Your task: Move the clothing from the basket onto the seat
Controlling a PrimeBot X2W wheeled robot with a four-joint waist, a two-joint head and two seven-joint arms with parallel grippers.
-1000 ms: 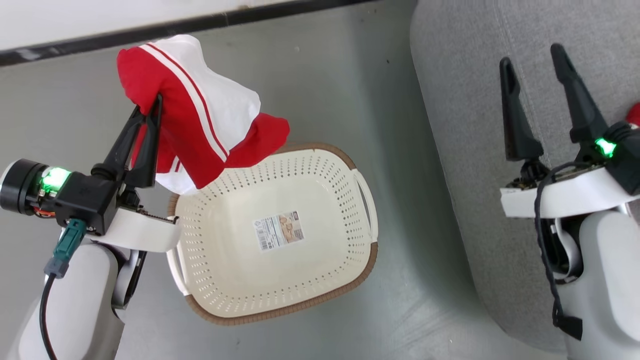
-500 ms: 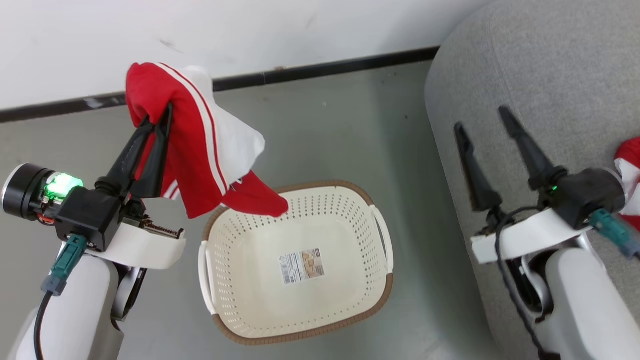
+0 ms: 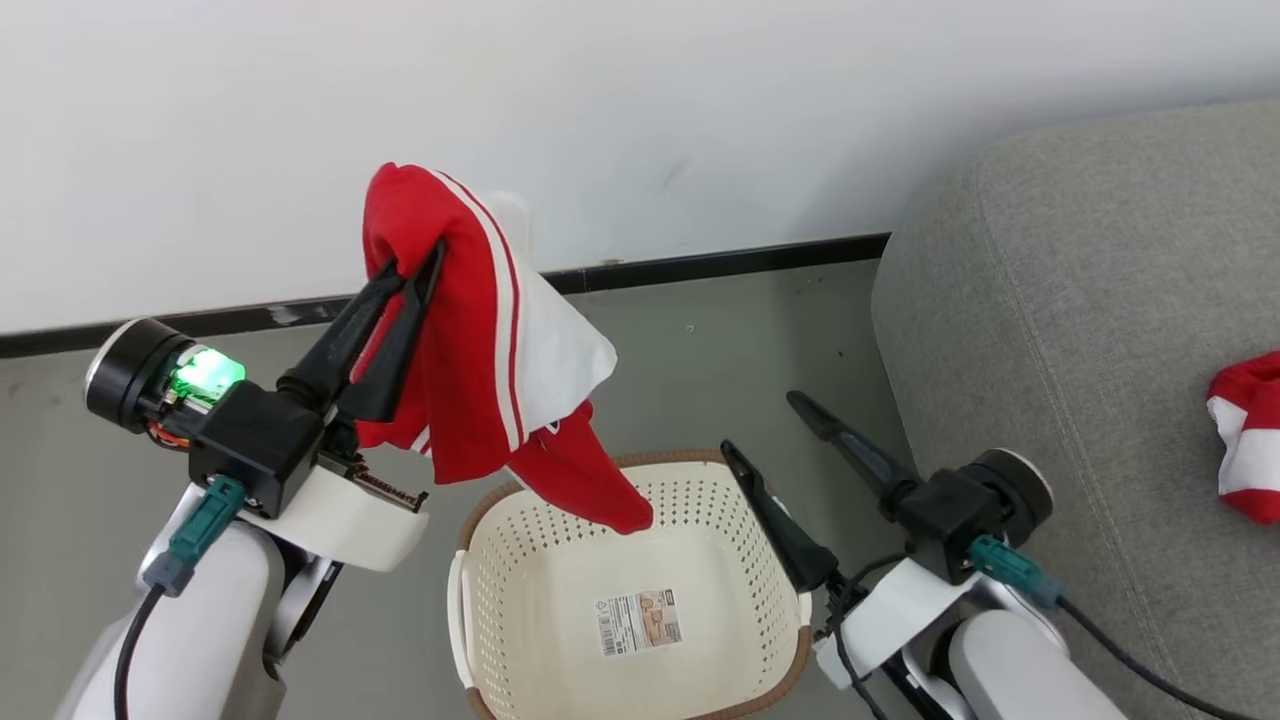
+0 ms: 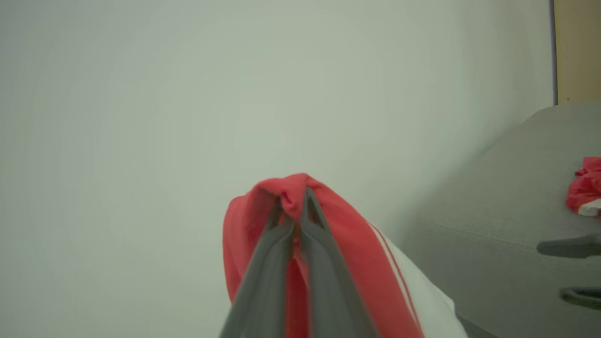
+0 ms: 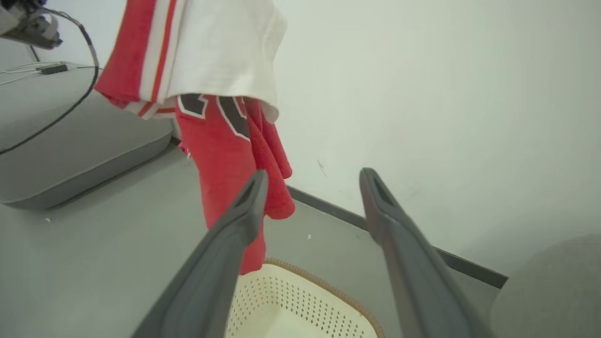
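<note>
Basket, cream, perforated, on grey floor nearest the robot; paper label on its bottom. Right gripper above basket's right rim, jaws wide apart. Left gripper raised high, jaws clamped together on red-and-white jersey, which hangs with its tail over basket's far rim. Seat, grey, at right; second red-and-white garment lying on it. White wall behind.

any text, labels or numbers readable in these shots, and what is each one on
Sticker on the basket floor: print and a barcode, too small to read.
Black white-edged number on the hanging red jersey: folded and partly hidden, unreadable.
No text reads clearly anywhere.
</note>
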